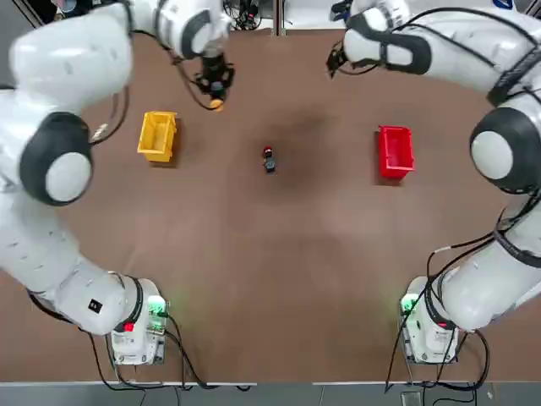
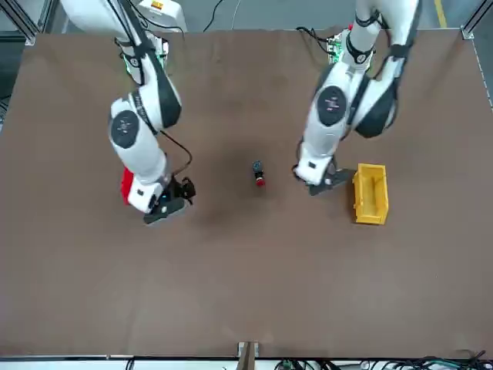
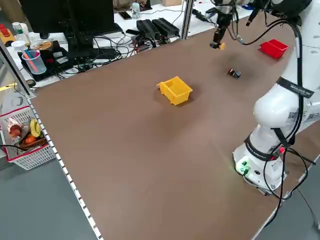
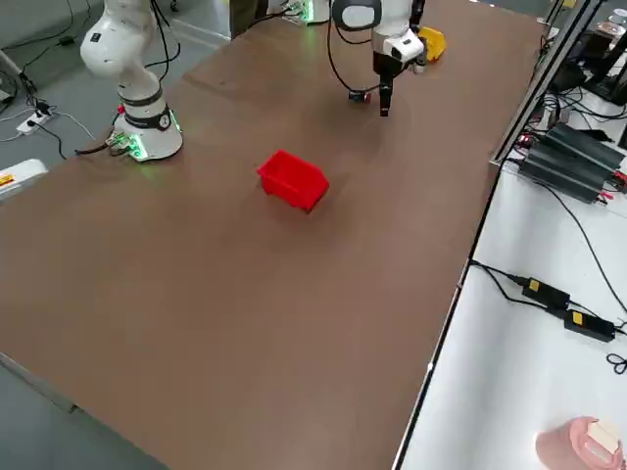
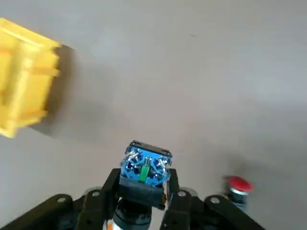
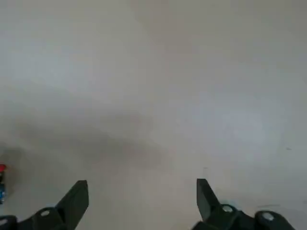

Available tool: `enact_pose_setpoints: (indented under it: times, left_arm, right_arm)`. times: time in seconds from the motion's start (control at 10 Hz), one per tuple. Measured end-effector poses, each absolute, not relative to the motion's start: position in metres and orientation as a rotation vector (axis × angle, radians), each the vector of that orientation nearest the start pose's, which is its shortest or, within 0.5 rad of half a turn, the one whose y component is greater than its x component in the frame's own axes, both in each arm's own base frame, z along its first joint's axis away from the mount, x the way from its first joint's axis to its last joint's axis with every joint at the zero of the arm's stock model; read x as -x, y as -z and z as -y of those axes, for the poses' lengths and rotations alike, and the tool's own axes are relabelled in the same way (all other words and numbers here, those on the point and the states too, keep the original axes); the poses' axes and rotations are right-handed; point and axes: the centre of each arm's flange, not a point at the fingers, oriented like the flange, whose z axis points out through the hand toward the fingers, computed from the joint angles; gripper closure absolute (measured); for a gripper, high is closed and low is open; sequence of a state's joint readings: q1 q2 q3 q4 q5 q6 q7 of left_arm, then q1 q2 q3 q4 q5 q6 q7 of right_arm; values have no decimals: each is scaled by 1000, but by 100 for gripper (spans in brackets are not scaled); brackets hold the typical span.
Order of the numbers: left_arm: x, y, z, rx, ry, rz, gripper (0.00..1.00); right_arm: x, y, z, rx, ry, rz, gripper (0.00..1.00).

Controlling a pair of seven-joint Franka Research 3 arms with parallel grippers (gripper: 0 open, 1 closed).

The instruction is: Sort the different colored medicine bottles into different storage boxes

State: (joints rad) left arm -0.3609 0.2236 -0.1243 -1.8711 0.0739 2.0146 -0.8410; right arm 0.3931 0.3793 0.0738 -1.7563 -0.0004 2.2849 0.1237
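The table (image 1: 279, 296) carries the yellow box (image 1: 157, 136) toward its far left corner and the red box (image 1: 396, 152) toward its far right one. Near the far edge, the right gripper (image 6: 142, 191) is moving, fingers apart and empty; the left gripper (image 1: 217, 81) is clamped on the bottle with the yellow cap (image 1: 217, 105), probably cap down. It should carry that bottle over the yellow box's middle, lower it within the walls, then release. The red-capped bottle (image 1: 269, 160) lies between the boxes.

Soft shadows, dull tabletop (image 1: 279, 254) sheen
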Motion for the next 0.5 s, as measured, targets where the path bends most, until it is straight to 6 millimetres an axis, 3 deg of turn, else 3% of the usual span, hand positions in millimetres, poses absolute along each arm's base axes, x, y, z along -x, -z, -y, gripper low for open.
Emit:
enact_pose_setpoints:
  times: [0.3, 0.4, 0.5]
  left_arm:
    - [-547, -381, 130, 3010, -145, 435, 57]
    - [-545, -374, 87, 3015, -168, 410, 57]
    - [-539, -365, 55, 3027, -162, 390, 57]
  right_arm:
    - [-576, -348, -368, 3019, 182, 486, 0]
    - [-565, -329, -396, 3037, 164, 460, 0]
    - [-552, -310, -425, 3054, 160, 449, 0]
